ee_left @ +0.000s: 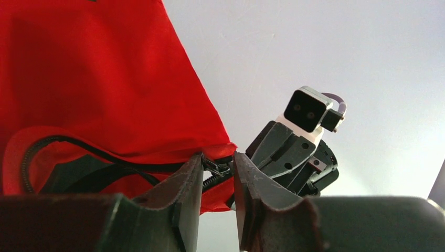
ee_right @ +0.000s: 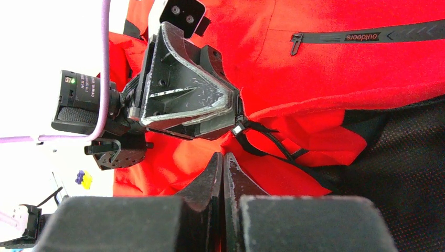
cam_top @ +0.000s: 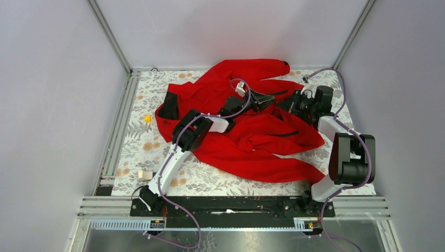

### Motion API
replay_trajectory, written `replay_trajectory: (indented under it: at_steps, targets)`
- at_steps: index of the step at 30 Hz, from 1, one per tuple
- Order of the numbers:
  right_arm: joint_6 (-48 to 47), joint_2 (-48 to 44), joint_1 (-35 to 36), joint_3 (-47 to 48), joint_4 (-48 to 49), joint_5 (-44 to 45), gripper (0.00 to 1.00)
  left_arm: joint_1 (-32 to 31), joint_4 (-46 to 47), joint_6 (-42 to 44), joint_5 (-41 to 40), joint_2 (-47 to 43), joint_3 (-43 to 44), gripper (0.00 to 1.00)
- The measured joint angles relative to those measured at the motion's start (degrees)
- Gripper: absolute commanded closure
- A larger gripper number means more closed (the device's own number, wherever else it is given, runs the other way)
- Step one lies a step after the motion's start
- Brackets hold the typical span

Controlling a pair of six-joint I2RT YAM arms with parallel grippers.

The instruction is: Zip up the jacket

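Note:
The red jacket (cam_top: 252, 142) lies crumpled on the floral table cover (cam_top: 152, 152). Both grippers meet over its middle. My left gripper (cam_top: 271, 98) has its jaws narrowly apart around the front zipper's slider (ee_left: 220, 168), which sits between the fingertips (ee_left: 194, 173). In the right wrist view the left gripper (ee_right: 239, 107) shows with the slider (ee_right: 241, 126) just below its tips. My right gripper (ee_right: 223, 157) is shut, pinching red fabric (ee_right: 173, 163) close beside the slider. Its fingers (ee_left: 283, 152) stand behind the jacket's corner (ee_left: 105, 79).
A small yellow block (cam_top: 148, 118) and a pale block (cam_top: 145, 175) lie on the cover left of the jacket. A closed pocket zipper (ee_right: 367, 37) runs across the chest. Grey walls and metal rails (cam_top: 113, 142) frame the table.

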Motion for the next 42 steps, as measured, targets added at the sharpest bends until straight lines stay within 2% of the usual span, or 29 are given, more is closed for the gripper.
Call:
replay_trajectory:
  at_steps: [8,14,16,26,31,37,42]
  targets:
    - [-0.28,-0.15,0.09,0.0,-0.04,0.0,1.0,0.0,-2.03,0.5,-0.81,0.0,-0.02,0.82]
    - [-0.42,-0.2,0.11,0.0,-0.13,0.04,1.0,0.0,-2.08,0.61,-1.33,0.0,-0.02,0.92]
    - [-0.42,-0.2,0.11,0.0,-0.26,0.09,1.0,0.0,-1.97,0.61,-1.42,0.0,-0.02,1.0]
    - [2.47,-1.14,0.31,-0.74,1.33,3.52,1.0,-1.16,-0.17,1.03,-4.48,-0.2,-2.08,1.0]
    - [6.6,-3.1,0.48,-4.46,6.08,7.98,1.0,-2.36,1.7,1.03,-7.32,-0.24,-3.48,1.0]
    - [9.88,-7.85,0.61,-11.06,11.3,14.51,1.0,-3.87,4.48,0.98,-11.37,-3.04,-9.35,1.0]
    - [11.1,-8.22,0.52,-11.91,13.64,16.15,1.0,-4.74,5.99,0.33,-12.92,-3.85,-10.64,1.0]
